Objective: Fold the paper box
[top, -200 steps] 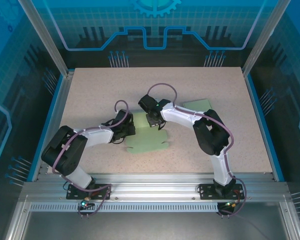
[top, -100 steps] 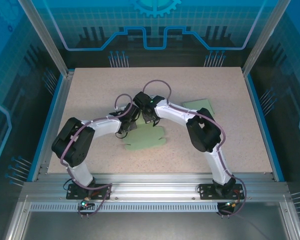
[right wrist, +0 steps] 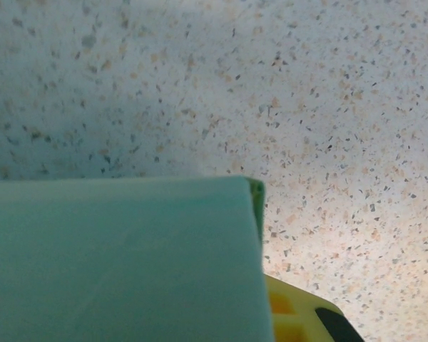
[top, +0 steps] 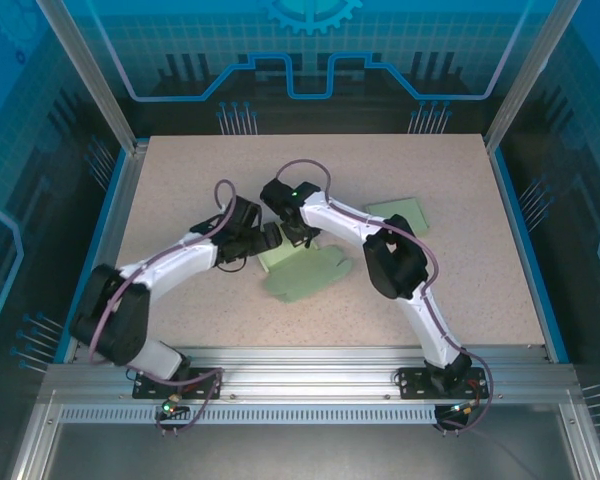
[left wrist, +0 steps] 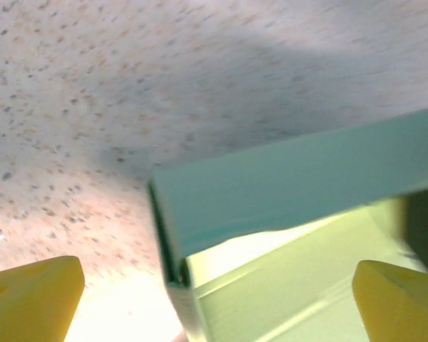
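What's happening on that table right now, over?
Left gripper open, at the paper box edge. Right gripper shut on paper box. Second green sheet lies apart, not in the way.

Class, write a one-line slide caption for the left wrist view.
Open left gripper faces a folded-up corner of the green paper box on the speckled table.

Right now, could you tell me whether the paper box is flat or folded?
Partly folded: the paper box has one wall raised above the table.

Jaws wide apart, green paper box [left wrist: 292,185] corner between, speckled table [left wrist: 128,71] beneath
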Robot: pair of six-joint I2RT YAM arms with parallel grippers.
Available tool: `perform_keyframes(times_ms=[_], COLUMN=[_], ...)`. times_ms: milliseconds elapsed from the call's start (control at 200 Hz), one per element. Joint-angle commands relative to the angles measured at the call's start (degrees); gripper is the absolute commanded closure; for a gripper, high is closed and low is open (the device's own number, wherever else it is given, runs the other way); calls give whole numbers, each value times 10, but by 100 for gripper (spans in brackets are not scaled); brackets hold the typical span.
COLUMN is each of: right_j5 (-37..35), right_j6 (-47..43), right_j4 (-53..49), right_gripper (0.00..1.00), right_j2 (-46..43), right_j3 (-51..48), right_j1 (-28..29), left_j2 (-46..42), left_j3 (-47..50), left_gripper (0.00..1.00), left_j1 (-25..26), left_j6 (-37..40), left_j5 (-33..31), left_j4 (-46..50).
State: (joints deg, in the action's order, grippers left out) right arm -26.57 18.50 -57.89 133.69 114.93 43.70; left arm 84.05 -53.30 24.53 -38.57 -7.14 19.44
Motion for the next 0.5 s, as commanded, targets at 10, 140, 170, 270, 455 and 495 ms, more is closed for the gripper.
perform_keyframes(times_ms=[10, 140, 170, 270, 455, 495], right_j5=[14, -27, -33, -38, -21, -18], right_j6=[-155, -225, -233, -249, -269, -273], right_j4=[-135, -178, -182, -187, -205, -210], right_gripper=[100, 97, 94, 89, 53, 49], right_j2=[57, 86, 93, 112, 143, 148], right_j3=[18, 46, 55, 95, 207, 231], right_j1=[-9, -7, -7, -10, -10, -10], left_j2=[-74, -119, -124, -128, -113, -106], left_j3=[1, 25, 32, 50, 79, 82], left_gripper=[1, 1, 1, 1, 2, 3], left_j1=[-3, -40, -52, -90, -119, -121], left_j6=[24, 20, 19, 13, 2, 2], left_j5=[48, 51, 56, 72, 100, 103], left_j4=[41, 41, 37, 29, -10, -16])
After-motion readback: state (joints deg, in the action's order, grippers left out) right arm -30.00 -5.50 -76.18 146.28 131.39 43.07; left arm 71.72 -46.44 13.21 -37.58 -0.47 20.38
